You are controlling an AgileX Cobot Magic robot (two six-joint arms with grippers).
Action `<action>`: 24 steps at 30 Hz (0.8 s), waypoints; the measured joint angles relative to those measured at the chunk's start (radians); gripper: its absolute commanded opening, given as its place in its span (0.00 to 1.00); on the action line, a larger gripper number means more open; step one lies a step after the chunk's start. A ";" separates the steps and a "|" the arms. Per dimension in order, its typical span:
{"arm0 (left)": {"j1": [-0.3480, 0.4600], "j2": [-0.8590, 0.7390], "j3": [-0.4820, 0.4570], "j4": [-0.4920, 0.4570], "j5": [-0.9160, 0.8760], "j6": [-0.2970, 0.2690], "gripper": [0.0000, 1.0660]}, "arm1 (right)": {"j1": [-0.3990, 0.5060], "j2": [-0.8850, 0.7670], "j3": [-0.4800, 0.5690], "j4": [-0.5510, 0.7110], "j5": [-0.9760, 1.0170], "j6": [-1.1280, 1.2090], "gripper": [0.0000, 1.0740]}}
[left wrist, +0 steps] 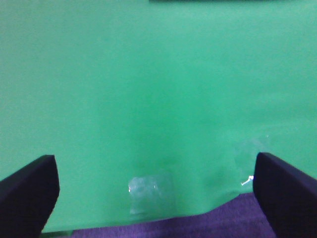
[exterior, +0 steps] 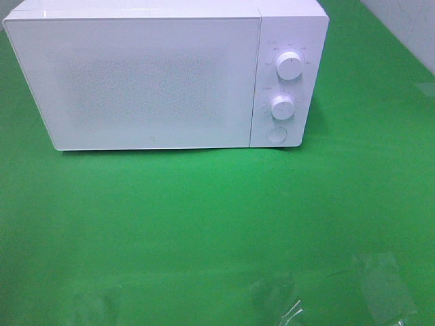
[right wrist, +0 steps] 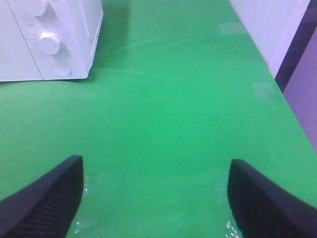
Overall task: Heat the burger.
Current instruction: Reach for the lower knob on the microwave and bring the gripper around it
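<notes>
Left gripper: black fingers are held spread wide, nothing gripped, over the flat green table covering. Right gripper: likewise spread, empty. Beyond: a white box-shaped microwave oven, door shut, round white dials set on its right. Burger: not seen; place cannot be told.

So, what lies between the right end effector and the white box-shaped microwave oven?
Only green table cloth, with no object on it, lies between the right end effector and the white box-shaped microwave oven. The right wrist view shows this.
</notes>
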 measured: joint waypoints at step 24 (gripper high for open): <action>0.000 -0.339 0.000 -0.052 0.000 0.000 0.94 | 0.000 0.000 0.000 0.000 0.000 0.000 0.70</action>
